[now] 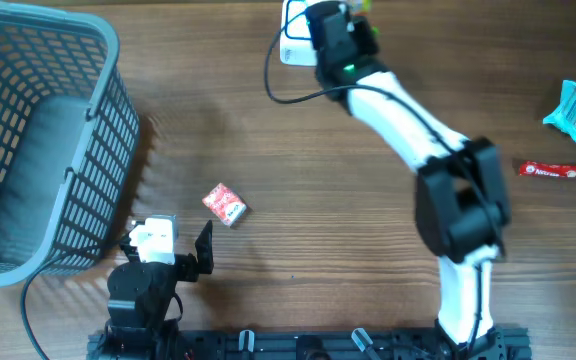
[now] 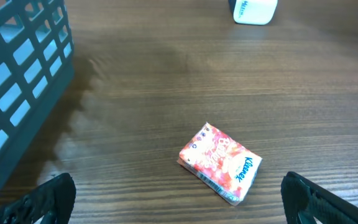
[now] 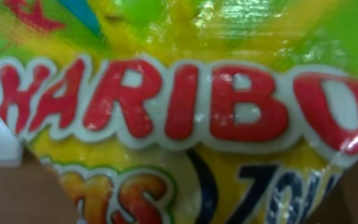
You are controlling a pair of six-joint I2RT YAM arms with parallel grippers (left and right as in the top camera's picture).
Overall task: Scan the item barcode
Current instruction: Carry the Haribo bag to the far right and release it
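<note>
Haribo bag [image 3: 185, 112] filled my right wrist view, blurred, cut off all round. Beside bag, white scanner [image 1: 290, 42] lay partly under my right arm [image 1: 398, 110], edge-clipped.

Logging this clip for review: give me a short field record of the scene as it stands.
left gripper: open, empty, low over the table
right gripper: shut on Haribo bag
scanner: white, far edge, right arm partly over it
tissue pack: lying flat, ahead of the left gripper, untouched
basket: far left
teal packet, red bar: right edge, apart
</note>
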